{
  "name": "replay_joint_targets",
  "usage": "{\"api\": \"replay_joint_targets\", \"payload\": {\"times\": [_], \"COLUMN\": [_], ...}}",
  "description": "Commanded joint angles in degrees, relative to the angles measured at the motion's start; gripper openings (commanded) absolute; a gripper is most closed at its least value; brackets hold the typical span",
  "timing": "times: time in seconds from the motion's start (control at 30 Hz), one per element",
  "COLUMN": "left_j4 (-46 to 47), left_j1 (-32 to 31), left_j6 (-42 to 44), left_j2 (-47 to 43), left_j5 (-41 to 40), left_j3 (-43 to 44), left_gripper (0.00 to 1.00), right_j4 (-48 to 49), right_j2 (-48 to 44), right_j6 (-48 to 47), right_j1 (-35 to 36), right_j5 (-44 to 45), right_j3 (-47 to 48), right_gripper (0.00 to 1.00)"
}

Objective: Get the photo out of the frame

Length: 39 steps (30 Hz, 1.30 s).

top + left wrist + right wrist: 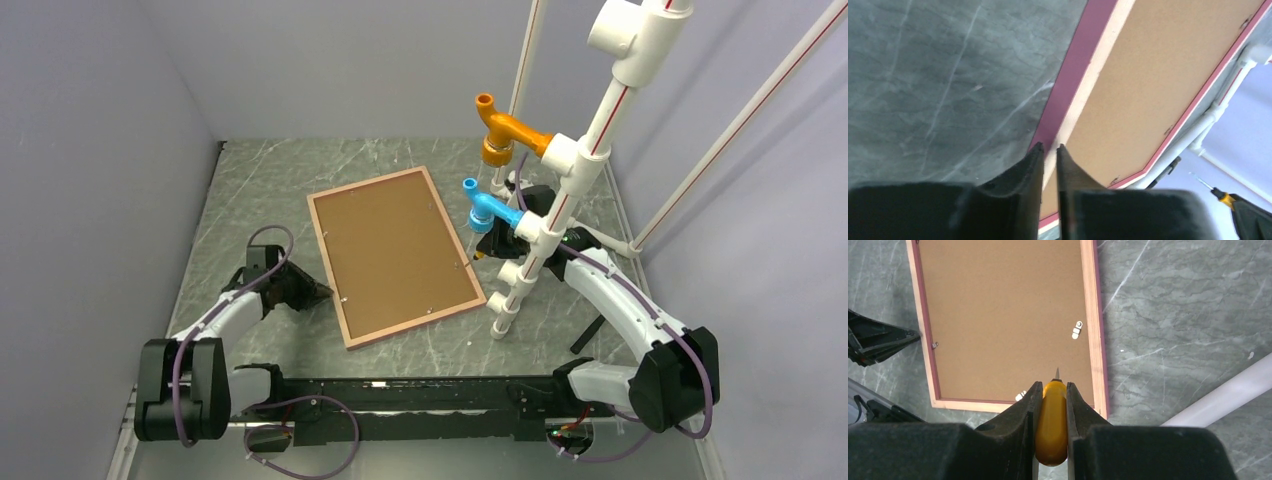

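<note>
Yellow screwdriver point(1051, 425) handle sits clamped in the right gripper point(1050, 383), its tip over the board point(1003, 315) near the right border of the frame point(1089, 315). The left gripper point(1049, 146) has its fingers narrow, a slim gap between them, tips at the frame's left border. The frame lies back-up on the table point(1188, 315), the brown board filling it. The photo does not show. Beyond stand white pipes point(590, 140) with an orange fitting point(505, 130) and a blue fitting point(488, 207).
</note>
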Motion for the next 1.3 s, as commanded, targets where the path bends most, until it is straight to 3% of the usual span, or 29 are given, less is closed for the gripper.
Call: {"api": "replay_joint_targets", "payload": {"times": [0.0,0.1,0.17,0.27,0.5,0.63,0.9,1.1,1.27], "left_j4": [-6.2,-7.7,-8.3,-8.4,-10.4,-9.1,-2.7,7.3,7.7], "left_j1": [-0.4,-0.4,-0.4,-0.4,-2.1,-5.0,-7.6,-7.6,-7.7], "left_j6": [11.5,19.0,21.5,23.9,26.5,26.0,20.5,15.4,19.5], "left_j2": [-1.3,1.7,4.0,8.6,20.5,23.8,23.7,18.9,21.3], "left_j5": [-1.1,2.0,2.6,1.0,-0.6,-0.5,0.3,4.5,7.8], "left_j3": [6.6,10.8,13.3,17.0,23.8,23.9,18.4,9.1,10.9], "left_gripper": [0.32,0.59,0.67,0.73,0.71,0.61,0.23,0.11,0.01], "right_j4": [3.3,4.6,6.9,10.6,14.9,16.4,16.7,18.7,21.7], "right_j2": [0.8,3.5,4.5,5.6,7.2,10.3,12.9,15.0,19.2], "right_j6": [-2.0,-3.3,-2.9,-1.0,-0.4,-2.0,-0.7,-1.2,-1.0], "right_j1": [0.0,1.2,2.6,3.0,3.0,3.1,3.0,3.6,5.4], "right_j5": [-2.9,-9.4,-11.2,-13.5,-15.3,-18.4,-16.2,-21.3,-23.7], "right_j3": [1.8,2.2,1.8,1.1,0.9,2.0,1.9,3.0,5.0], "right_gripper": [0.0,0.0,0.0,0.0,0.0,0.0,0.0,0.0,0.0]}}
